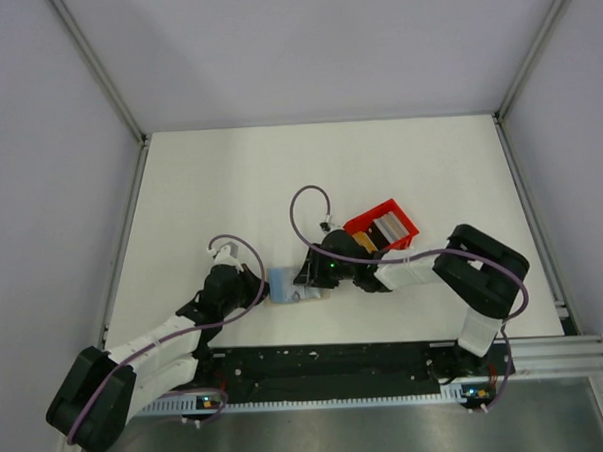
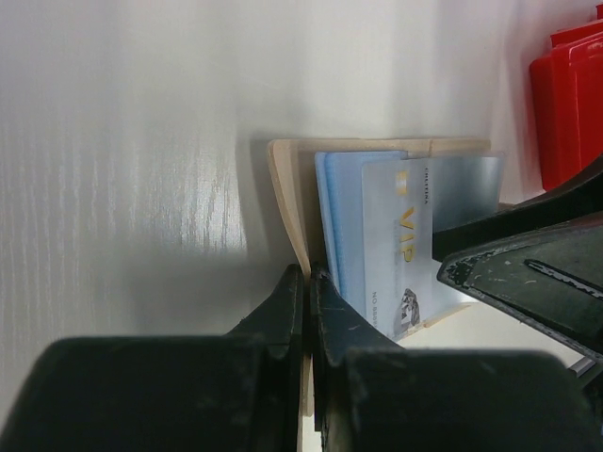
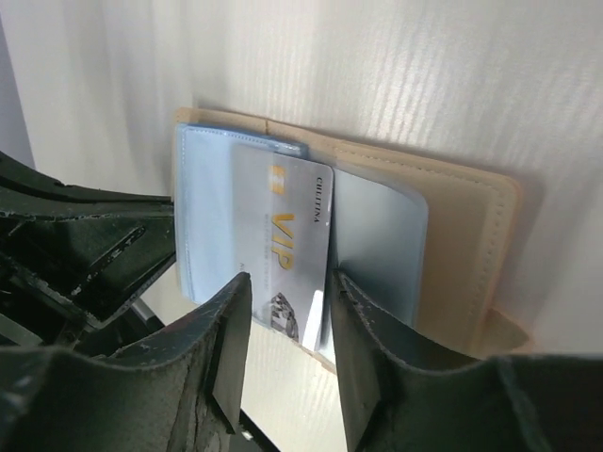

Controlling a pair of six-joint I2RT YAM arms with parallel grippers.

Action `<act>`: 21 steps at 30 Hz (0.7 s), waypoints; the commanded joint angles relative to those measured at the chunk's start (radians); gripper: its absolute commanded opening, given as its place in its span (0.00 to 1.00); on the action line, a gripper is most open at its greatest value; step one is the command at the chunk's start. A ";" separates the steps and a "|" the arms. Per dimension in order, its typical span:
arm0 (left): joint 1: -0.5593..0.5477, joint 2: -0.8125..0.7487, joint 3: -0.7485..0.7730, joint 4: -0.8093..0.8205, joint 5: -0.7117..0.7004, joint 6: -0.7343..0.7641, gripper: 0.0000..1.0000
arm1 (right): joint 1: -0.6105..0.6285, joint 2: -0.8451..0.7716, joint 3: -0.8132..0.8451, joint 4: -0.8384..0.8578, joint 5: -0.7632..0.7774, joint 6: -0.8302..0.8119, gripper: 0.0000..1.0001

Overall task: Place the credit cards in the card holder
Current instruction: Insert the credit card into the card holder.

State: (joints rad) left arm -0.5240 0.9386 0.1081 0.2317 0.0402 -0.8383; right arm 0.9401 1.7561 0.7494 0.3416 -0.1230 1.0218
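The beige card holder point(image 3: 462, 245) lies open on the table, its greyish clear pockets facing up. A silver VIP credit card point(image 3: 283, 226) sits partly inside a pocket, over a pale blue card point(image 3: 203, 217). My right gripper point(image 3: 287, 287) is open, one finger on each side of the VIP card's lower edge, not pinching it. My left gripper point(image 2: 309, 275) is shut on the card holder's point(image 2: 287, 188) beige edge. From above, both grippers meet at the card holder point(image 1: 287, 286), the left gripper point(image 1: 262, 290) on its left and the right gripper point(image 1: 310, 279) on its right.
A red open-topped tray point(image 1: 399, 216) stands just behind the right wrist, with a silver-white card point(image 1: 390, 226) and a gold-orange one point(image 1: 368, 242) in it. Its red wall point(image 2: 565, 104) shows at the left wrist view's right edge. Metal frame rails border the white table.
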 commanded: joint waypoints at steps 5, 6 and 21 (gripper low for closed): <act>-0.004 -0.003 -0.008 0.011 0.003 0.022 0.00 | 0.003 -0.047 0.047 -0.194 0.096 -0.137 0.41; -0.004 -0.003 -0.010 0.012 0.004 0.021 0.00 | 0.003 -0.034 0.053 -0.187 0.082 -0.135 0.41; -0.002 0.000 -0.010 0.021 0.013 0.024 0.00 | 0.031 0.052 0.137 -0.085 -0.064 -0.138 0.37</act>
State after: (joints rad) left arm -0.5247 0.9386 0.1081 0.2317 0.0425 -0.8349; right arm 0.9443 1.7828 0.8349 0.2466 -0.1493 0.9146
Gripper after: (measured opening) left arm 0.019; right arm 0.369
